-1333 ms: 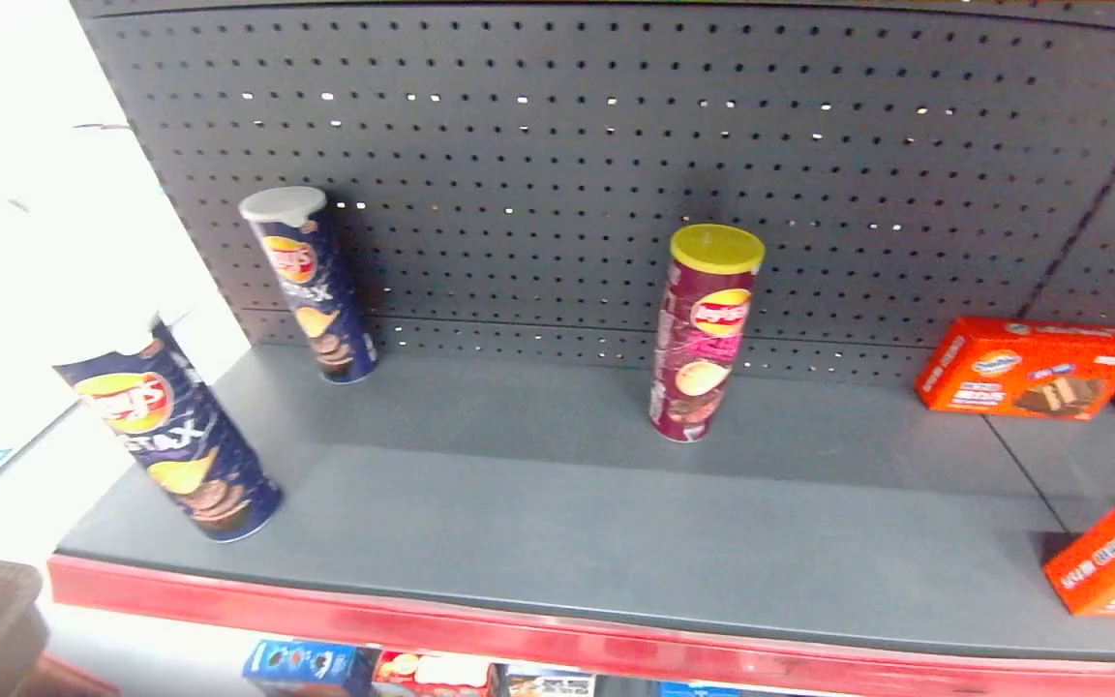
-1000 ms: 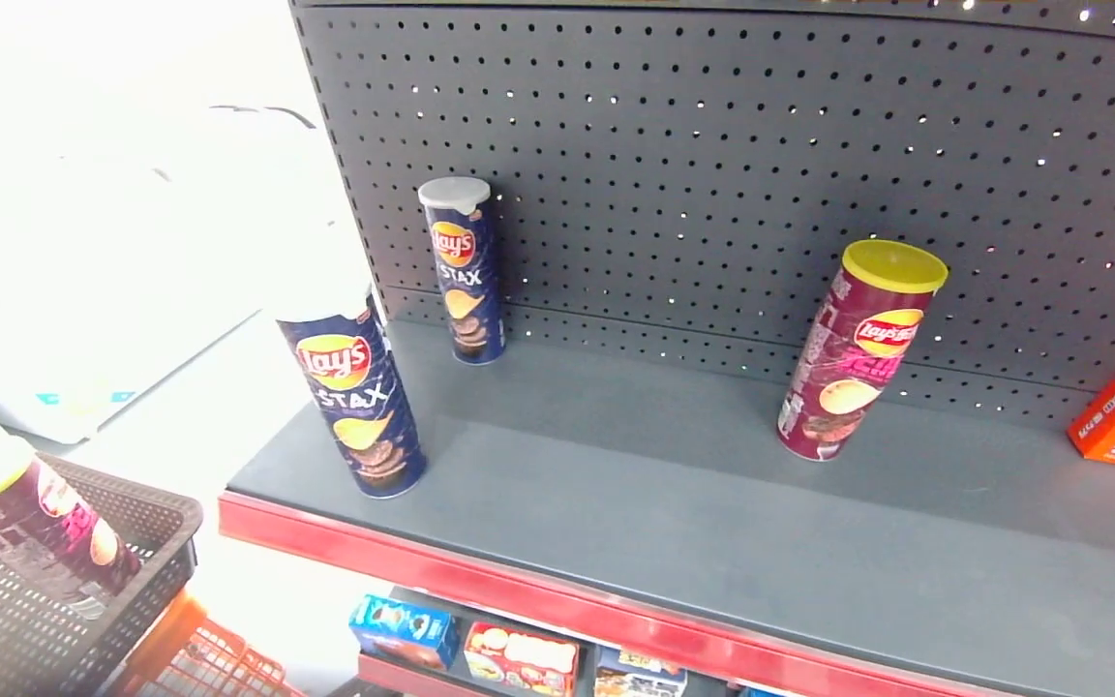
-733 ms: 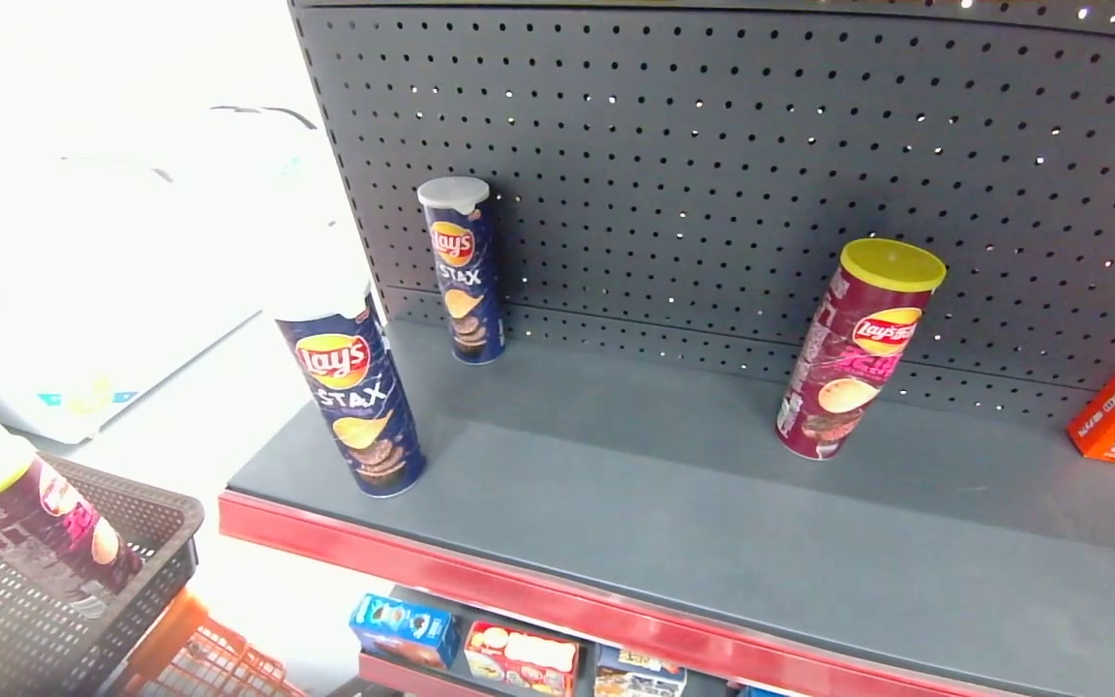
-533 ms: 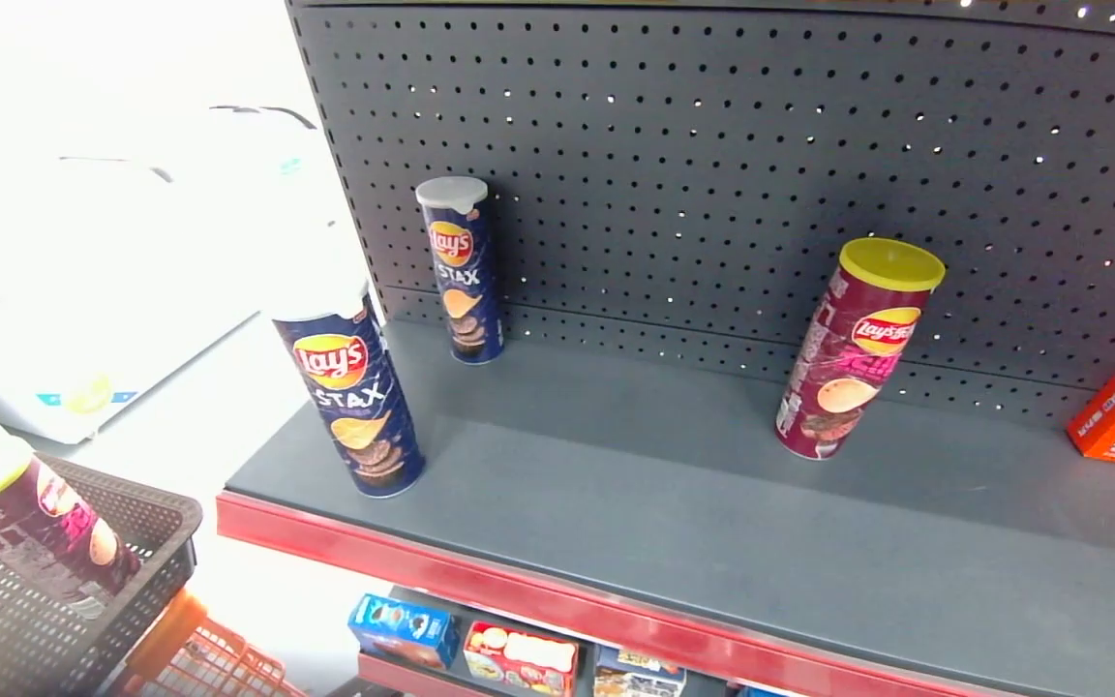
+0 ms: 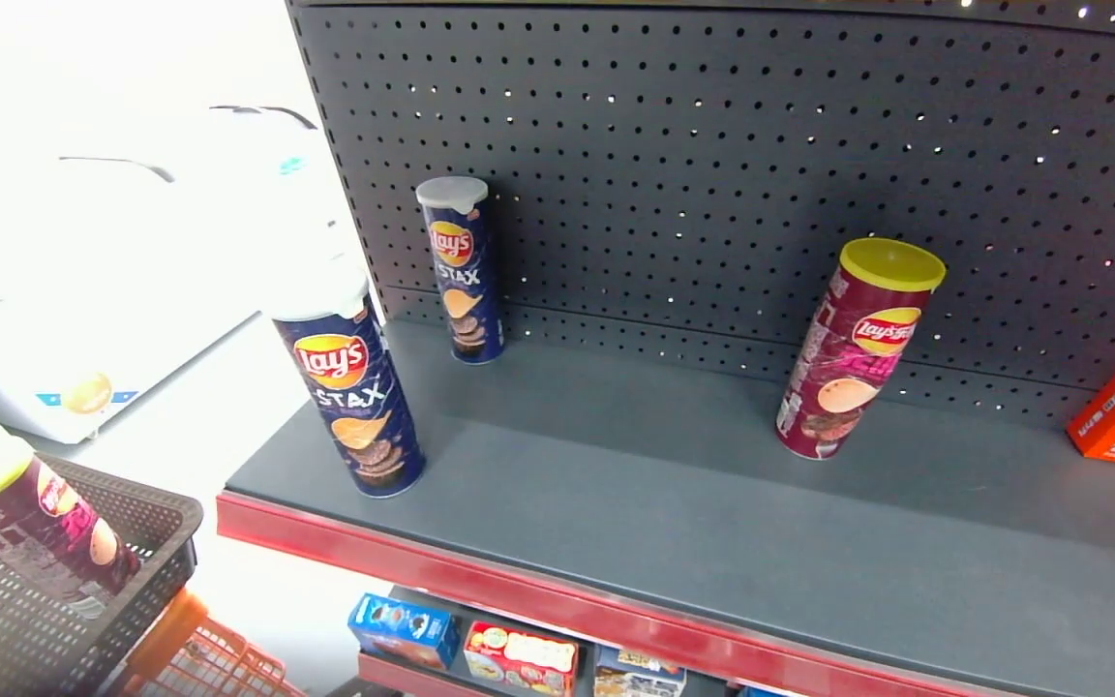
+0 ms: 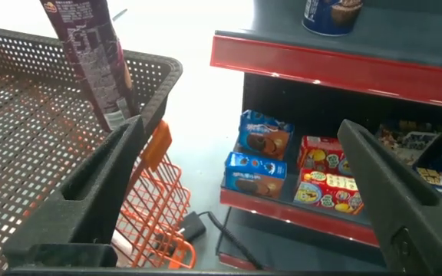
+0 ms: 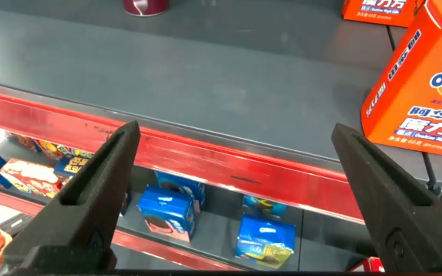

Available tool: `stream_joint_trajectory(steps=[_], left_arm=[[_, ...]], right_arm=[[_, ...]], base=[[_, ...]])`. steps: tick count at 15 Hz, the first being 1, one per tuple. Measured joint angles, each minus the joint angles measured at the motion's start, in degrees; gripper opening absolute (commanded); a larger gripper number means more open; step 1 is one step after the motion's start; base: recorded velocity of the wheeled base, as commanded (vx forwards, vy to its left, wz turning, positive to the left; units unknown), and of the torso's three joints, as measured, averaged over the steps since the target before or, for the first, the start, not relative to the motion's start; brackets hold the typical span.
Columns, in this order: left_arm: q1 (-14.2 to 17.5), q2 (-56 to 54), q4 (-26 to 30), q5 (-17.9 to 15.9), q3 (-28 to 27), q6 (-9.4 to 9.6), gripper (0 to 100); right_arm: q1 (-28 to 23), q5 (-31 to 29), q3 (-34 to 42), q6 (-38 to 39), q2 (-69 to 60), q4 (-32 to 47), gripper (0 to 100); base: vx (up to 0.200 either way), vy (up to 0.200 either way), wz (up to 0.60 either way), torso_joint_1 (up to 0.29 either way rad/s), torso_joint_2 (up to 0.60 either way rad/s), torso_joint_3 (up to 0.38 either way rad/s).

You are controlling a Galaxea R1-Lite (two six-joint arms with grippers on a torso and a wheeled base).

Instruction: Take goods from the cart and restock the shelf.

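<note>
Black left fingers [image 6: 98, 192] wide apart, empty, near the basket [image 6: 67, 47]; right fingers [image 7: 90, 192] likewise before the red shelf edge [image 7: 206, 157].

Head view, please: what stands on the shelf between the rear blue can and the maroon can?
Nothing; the head view shows bare shelf between the rear blue can and the maroon can.

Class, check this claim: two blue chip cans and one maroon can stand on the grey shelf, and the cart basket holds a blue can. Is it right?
No. The cart's can, in the black basket, is maroon with a yellow lid, not blue; the head view shows it. The front blue can, the back blue can and the shelf's maroon can stand on the grey shelf.
</note>
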Motion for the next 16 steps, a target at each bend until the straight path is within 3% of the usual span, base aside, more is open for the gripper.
stream_joint_trajectory(steps=[6,8,10,13,16], left_arm=[[0.02,0.02,0.09,1.18,-0.48,0.37,100],[0.1,1.51,1.66,2.18,-4.19,1.55,100],[0.85,7.44,3.33,6.13,-9.37,3.25,100],[0.73,20.33,2.22,16.42,-15.01,5.41,100],[0.11,33.24,-0.07,21.08,-20.65,5.77,100]], right_arm=[[-0.02,0.0,0.02,0.0,0.0,0.02,100],[-0.02,0.0,0.02,0.0,0.0,0.0,100],[0.0,0.0,0.02,0.0,0.0,0.02,100],[-0.05,0.0,0.02,0.0,0.0,0.0,100],[-0.02,0.0,0.02,0.02,0.0,0.0,100]], base=[[0.0,0.0,0.0,0.0,0.0,0.0],[0.0,0.0,0.0,0.0,0.0,0.0],[0.0,0.0,0.0,0.0,0.0,0.0],[0.0,0.0,0.0,0.0,0.0,0.0],[0.0,0.0,0.0,0.0,0.0,0.0]])
